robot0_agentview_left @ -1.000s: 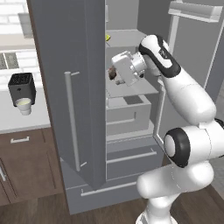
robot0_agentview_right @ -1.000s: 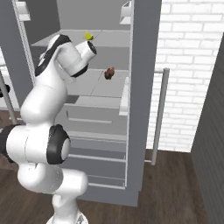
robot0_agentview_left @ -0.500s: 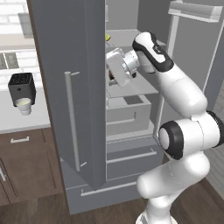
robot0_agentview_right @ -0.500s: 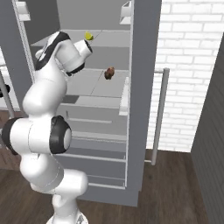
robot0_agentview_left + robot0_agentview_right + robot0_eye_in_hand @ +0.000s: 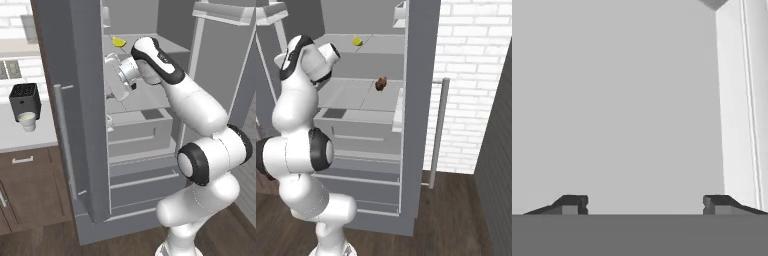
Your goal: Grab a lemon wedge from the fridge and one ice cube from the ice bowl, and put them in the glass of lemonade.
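The tall matte grey fridge (image 5: 75,100) stands open, and the white arm's two-finger gripper (image 5: 644,205) is inside it, fingers spread wide with nothing between them, facing the blank grey inner face of the left door. The tiny bright yellow lemon wedge (image 5: 357,41) lies on the shelf above the gripper and further back, well apart from it. A small brown lump (image 5: 381,83) sits on the lower shelf, off to the gripper's side. Aimed as it is, I reckon the hand could bump the shelf edge while rising, or nudge the wedge deeper instead of straddling it.
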Motion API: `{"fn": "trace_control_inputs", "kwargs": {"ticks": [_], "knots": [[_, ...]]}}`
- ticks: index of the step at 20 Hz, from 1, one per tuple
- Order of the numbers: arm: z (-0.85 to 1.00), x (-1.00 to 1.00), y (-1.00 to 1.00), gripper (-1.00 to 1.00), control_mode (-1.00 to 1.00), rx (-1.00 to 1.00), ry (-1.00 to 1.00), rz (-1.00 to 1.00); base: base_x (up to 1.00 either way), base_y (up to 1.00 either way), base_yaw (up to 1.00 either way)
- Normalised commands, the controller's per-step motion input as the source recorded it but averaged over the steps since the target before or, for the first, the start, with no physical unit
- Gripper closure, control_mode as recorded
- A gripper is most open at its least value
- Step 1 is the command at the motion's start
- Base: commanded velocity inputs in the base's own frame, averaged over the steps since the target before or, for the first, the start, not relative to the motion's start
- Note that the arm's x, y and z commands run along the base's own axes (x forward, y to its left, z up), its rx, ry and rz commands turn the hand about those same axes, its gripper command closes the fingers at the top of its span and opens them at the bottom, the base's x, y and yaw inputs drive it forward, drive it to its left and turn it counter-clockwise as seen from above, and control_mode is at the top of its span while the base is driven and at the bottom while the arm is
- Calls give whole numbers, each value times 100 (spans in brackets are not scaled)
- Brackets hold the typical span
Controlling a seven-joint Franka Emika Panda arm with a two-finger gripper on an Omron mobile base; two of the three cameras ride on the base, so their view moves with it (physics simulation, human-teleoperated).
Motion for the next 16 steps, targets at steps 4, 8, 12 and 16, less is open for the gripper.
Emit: {"fn": "trace_control_inputs", "kwargs": {"ticks": [4, 8, 12, 16], "knots": [[-1, -33, 99, -100, -100, 0, 0, 0, 0, 0, 0], [0, -4, 67, -100, -100, 0, 0, 0, 0, 0, 0], [5, -4, 12, -100, -100, 0, 0, 0, 0, 0, 0], [19, -28, -40, -100, -100, 0, -4, -3, 0, 0, 0]]}}
